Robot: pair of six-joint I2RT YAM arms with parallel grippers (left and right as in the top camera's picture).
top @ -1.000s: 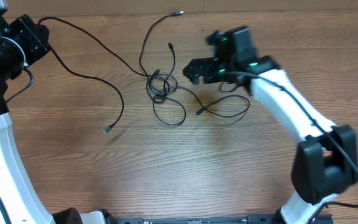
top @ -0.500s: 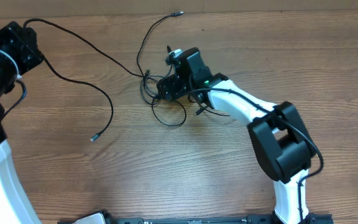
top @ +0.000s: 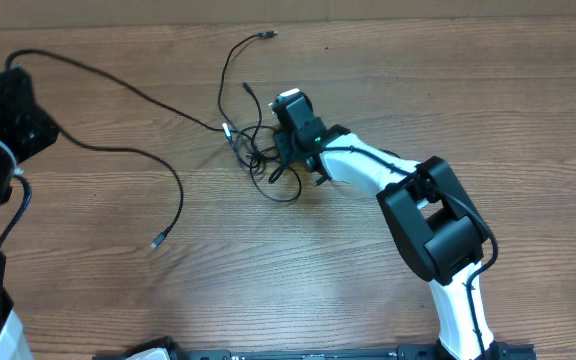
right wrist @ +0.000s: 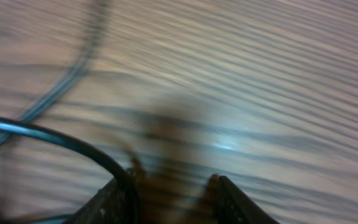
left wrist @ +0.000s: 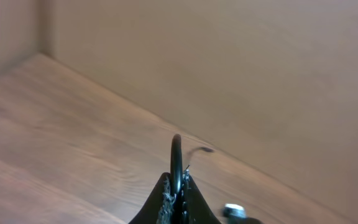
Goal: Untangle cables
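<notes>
The wooden table (top: 418, 80) carries the cables (top: 181, 195), bunched in a knot (top: 260, 152). The right gripper (right wrist: 169, 191) sits just right of the knot, fingers apart; blur hides whether a strand lies between them. Far left of the knot, the left gripper (left wrist: 176, 190) pinches one strand stretching leftward from it.

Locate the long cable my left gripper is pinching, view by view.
Overhead: long cable runs from the left gripper, far left, to the tangle at centre.
Left wrist: bottom centre, pinched between the fingers.
Right wrist: a black strand at lower left; which cable, unclear.
Shared landmark: the wooden table.
</notes>
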